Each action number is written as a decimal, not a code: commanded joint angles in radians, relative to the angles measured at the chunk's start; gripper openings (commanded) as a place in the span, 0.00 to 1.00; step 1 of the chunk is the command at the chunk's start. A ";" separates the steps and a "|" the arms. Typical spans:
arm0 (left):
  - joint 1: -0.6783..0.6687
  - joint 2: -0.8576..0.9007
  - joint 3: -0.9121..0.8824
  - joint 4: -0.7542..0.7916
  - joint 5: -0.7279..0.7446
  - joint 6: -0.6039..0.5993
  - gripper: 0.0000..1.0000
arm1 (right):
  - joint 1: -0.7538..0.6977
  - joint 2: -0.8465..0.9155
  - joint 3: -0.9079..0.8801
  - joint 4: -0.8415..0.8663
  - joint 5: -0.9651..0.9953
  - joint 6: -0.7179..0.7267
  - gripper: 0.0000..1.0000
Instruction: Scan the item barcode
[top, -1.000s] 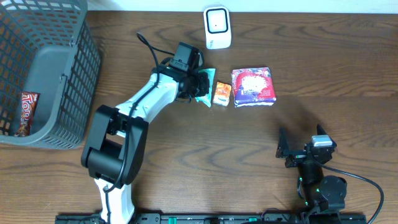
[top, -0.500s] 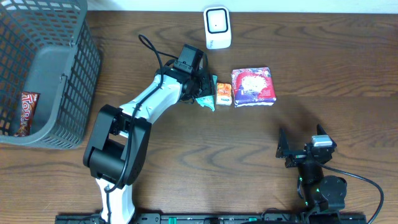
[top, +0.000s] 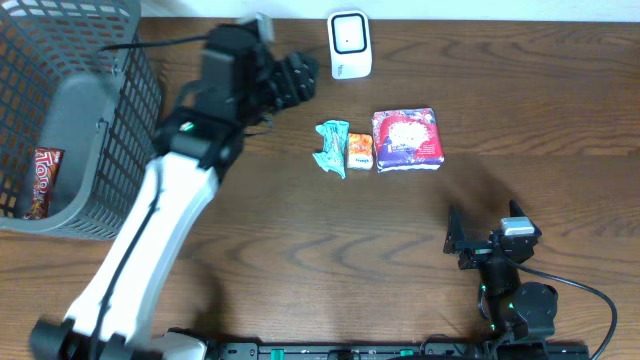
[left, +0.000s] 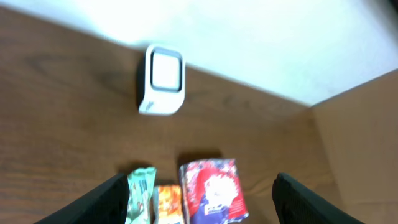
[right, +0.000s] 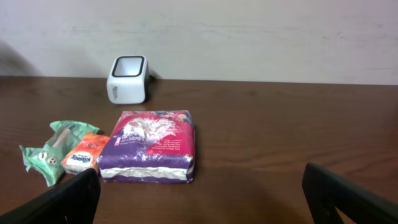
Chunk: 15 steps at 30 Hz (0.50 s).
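We see the left hand (top: 303, 80) raised above the worktop (top: 300, 250) with its fingers (left: 112, 198) spread and nothing between them. In its wrist view the gap frames the goods below. Just beyond and beneath it lie three items in a row: a crumpled green packet (top: 332, 148), a small orange packet (top: 358, 150) touching it, and a larger purple pack (top: 407, 139) just beside that. The scanner (top: 349, 44) stands upright at the far edge, its window facing upward. We judge that the step in hand is to take one item for scanning, and the green packet is the nearest. We draw the hand away from that packet, keeping the fingers clear of the orange neighbour. We cannot tell where the barcode sits. At far left a basket (top: 120, 120) holds a candy bar (top: 43, 182). The right hand (top: 462, 243) rests well apart, likewise spread and empty.
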<state>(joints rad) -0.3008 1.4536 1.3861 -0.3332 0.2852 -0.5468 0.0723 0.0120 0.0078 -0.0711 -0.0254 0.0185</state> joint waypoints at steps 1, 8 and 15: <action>0.024 -0.049 0.008 -0.024 -0.006 -0.004 0.73 | -0.002 -0.005 -0.002 -0.004 0.008 0.011 0.99; 0.032 -0.096 0.008 -0.127 -0.010 0.016 0.76 | -0.001 -0.005 -0.002 -0.004 0.008 0.010 0.99; 0.040 -0.102 0.060 -0.104 -0.010 0.124 0.76 | -0.001 -0.005 -0.002 -0.004 0.008 0.010 0.99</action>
<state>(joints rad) -0.2699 1.3632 1.3876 -0.4419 0.2821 -0.4953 0.0723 0.0120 0.0078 -0.0711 -0.0254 0.0189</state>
